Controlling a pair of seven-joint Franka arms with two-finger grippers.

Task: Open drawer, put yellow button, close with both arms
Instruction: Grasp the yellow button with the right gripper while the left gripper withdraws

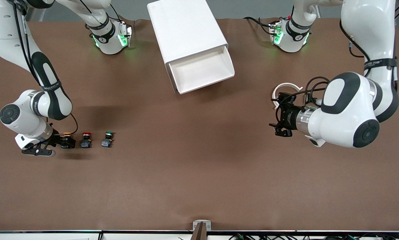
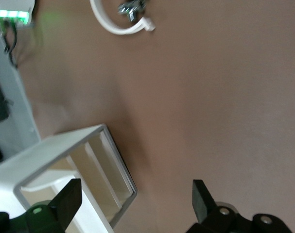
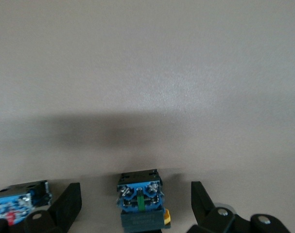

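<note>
Yellow button [image 3: 141,206] sits on the table between the wide-open fingers of the right gripper [image 1: 57,144], not yet gripped. Small, rigid and light; grip its black-and-blue body. Left gripper [image 1: 279,116] is moving, spread wide and empty; drawer [image 1: 202,71] open.

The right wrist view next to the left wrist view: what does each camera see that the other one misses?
Only the right wrist view shows the tiny yellow-capped push button with a black-and-blue body between the right gripper's open jaws, plus the edge of a neighbouring blue-bodied button. Only the left wrist view shows the white boxy cabinet with its pulled-out top drawer, and a white open ring; the left gripper, jaws open, holds nothing. Both share the brown tabletop.
</note>
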